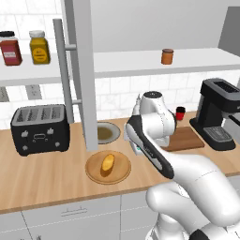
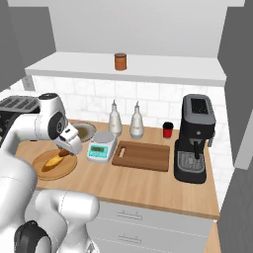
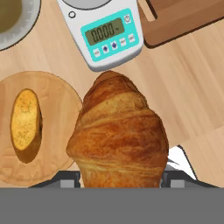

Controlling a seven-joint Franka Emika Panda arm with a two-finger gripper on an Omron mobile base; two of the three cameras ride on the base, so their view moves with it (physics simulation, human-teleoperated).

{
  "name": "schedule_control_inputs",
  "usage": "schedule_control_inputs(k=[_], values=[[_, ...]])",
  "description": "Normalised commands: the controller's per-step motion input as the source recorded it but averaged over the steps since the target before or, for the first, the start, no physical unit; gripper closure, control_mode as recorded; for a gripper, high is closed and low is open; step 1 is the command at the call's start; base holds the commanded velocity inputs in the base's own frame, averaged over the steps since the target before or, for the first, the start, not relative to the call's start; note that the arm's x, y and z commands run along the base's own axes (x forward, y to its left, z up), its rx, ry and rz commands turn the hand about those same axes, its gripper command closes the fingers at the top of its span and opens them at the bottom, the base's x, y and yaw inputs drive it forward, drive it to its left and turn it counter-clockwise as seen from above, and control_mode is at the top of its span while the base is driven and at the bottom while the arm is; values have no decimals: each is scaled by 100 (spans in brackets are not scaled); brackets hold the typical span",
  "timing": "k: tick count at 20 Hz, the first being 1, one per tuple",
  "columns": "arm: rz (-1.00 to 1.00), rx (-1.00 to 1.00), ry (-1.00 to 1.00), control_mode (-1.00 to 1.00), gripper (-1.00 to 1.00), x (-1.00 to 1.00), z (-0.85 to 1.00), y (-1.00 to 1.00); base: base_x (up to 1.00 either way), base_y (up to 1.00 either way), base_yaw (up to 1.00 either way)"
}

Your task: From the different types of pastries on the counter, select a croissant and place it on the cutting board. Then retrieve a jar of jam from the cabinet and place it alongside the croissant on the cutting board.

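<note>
My arm point(image 1: 187, 178) is glossy white all the way up, fat rounded segments swelling like smooth shells. Dark grey-black bands ring my joints, one wide strip running along the forearm. There's a black collar at my base point(image 2: 29, 237). My gripper point(image 2: 63, 151) is white, ending in small dark fingertips.

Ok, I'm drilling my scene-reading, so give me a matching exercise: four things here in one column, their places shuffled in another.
1. dark orange-brown croissant
2. golden-yellow oval loaf
3. squat orange-brown jam jar
4. small red cup

a. on the white shelf
b. beside the black coffee machine
c. in the gripper
d. on the round light wooden plate

Pairs: 1-c, 2-d, 3-a, 4-b
</note>
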Motion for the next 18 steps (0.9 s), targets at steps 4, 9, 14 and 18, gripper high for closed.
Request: schedule_control_inputs(k=[4,9,14,18], values=[[24,0,0,-100,100,-18,24,-47,0,0,0],[23,0,0,-100,100,-9,28,-50,0,0,0],[18,3,1,-100,100,0,25,-54,0,0,0],[12,3,5,-100,100,0,19,-56,0,0,0]])
